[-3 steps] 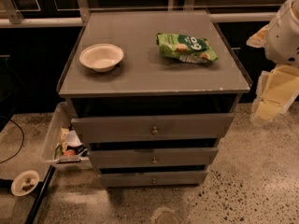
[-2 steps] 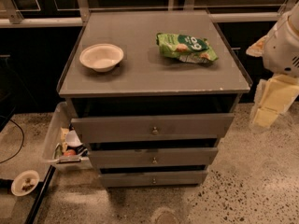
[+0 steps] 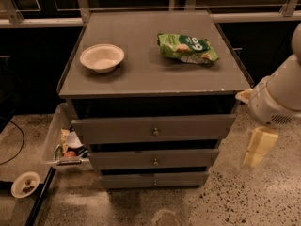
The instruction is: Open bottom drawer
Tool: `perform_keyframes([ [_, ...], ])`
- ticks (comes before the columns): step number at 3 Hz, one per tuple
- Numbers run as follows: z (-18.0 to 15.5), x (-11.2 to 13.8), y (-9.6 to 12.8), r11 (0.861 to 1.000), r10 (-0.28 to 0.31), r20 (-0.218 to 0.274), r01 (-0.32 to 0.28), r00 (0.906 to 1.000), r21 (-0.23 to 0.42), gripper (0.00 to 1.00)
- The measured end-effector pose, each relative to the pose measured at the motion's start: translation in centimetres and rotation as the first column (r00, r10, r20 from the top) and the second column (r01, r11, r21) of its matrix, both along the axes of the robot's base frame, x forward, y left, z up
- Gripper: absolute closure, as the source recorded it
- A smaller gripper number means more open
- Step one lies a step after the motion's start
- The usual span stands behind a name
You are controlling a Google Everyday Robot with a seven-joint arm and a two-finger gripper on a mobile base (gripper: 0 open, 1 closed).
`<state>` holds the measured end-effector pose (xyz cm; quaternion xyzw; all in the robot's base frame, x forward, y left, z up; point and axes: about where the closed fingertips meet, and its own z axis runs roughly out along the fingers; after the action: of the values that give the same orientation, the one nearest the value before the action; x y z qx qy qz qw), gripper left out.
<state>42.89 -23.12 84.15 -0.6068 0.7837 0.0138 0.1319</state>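
The bottom drawer is the lowest and slimmest of three grey drawer fronts on the cabinet, with a small round metal knob at its middle. Its front sits set back under the middle drawer. My gripper is cream-coloured and hangs below the white arm to the right of the cabinet. It is apart from all the drawers. It holds nothing that I can see.
The top drawer is the widest. On the cabinet top stand a white bowl and a green snack bag. A clear bin with clutter sits at the cabinet's left. A small dish lies on the speckled floor.
My gripper and arm have moved down and slightly left. The drawers have not moved.
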Motion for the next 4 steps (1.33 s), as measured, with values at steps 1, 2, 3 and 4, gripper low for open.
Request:
perform_keyframes([
  [1,-5.6,-0.5,0.0,0.995,0.094,0.031,-0.095,0.9951,0.035,0.0],
  [2,-10.7,-0.5,-1.0,0.987,0.146,0.07,-0.15,0.9868,0.058,0.0],
  [3,-10.7,-0.5,-1.0,0.987,0.146,0.069,-0.15,0.9868,0.058,0.0],
  [4,-15.9,-0.6,-0.7,0.988,0.126,0.01,-0.126,0.992,0.088,0.0],
])
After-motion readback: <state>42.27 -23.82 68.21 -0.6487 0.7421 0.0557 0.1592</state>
